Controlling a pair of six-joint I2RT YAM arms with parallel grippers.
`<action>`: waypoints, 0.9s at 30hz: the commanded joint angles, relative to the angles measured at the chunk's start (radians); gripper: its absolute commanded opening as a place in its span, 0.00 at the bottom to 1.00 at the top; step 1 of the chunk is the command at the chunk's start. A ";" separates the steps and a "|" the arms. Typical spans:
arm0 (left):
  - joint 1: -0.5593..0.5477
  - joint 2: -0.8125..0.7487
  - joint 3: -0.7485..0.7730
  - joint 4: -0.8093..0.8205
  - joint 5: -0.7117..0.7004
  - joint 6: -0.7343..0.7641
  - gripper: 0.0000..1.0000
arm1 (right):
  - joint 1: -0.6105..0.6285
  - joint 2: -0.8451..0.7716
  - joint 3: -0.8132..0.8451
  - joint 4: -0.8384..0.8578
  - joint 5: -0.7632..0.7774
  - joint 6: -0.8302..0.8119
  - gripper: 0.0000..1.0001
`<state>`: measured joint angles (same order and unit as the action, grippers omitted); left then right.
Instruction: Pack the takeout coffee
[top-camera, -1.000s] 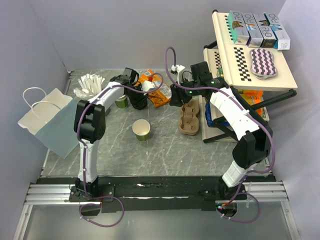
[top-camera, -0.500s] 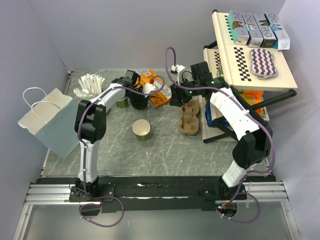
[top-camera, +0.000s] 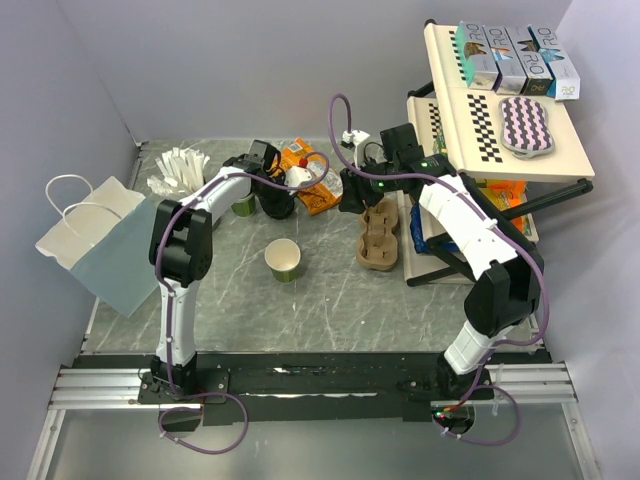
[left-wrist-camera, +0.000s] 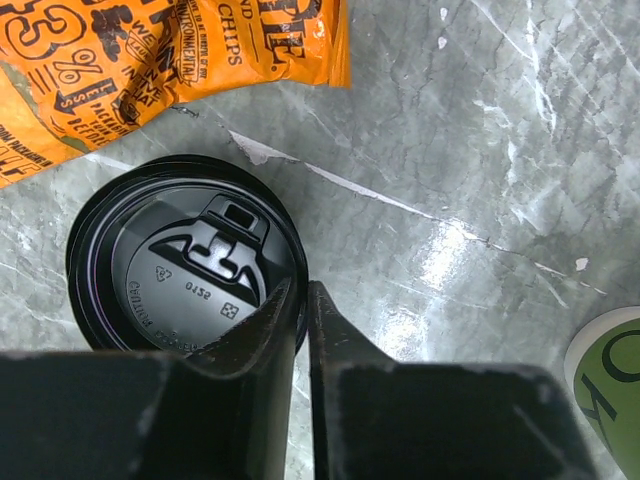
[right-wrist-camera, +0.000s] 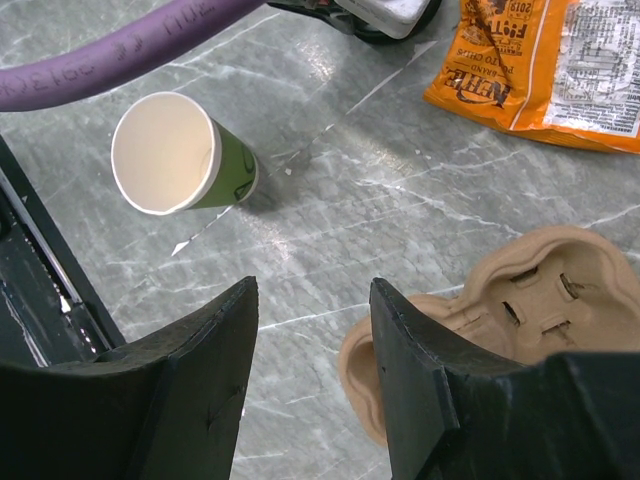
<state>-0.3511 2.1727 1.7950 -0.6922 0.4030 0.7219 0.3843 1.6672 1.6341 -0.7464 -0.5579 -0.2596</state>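
There was one cardboard cup carrier. Left of it stood one stack of black lids, one lidless cup, one more green cup whose top could not be made out, one grey cup of white sticks and one paper bag. One orange chip bag lay just left of the carrier. Right of it, one rack held four boxes and one striped pouch.

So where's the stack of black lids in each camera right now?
Top external: stack of black lids at back centre-left, under the left arm's wrist.
Left wrist: lower left, black lid facing the camera.
Right wrist: not clearly in it.
Shared landmark: orange chips bag, beside the black lids.
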 joint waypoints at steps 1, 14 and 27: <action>-0.008 0.004 0.015 0.022 -0.003 0.013 0.10 | -0.010 0.006 0.041 -0.002 0.000 -0.006 0.56; -0.008 -0.145 0.006 0.025 0.011 -0.010 0.01 | -0.018 0.019 0.093 -0.025 -0.004 -0.023 0.56; 0.050 -0.367 0.037 -0.050 0.328 -0.304 0.01 | -0.027 0.049 0.155 -0.038 -0.121 -0.110 0.59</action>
<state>-0.3405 1.9083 1.7882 -0.7124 0.4953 0.5808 0.3702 1.7153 1.7569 -0.7994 -0.5907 -0.3099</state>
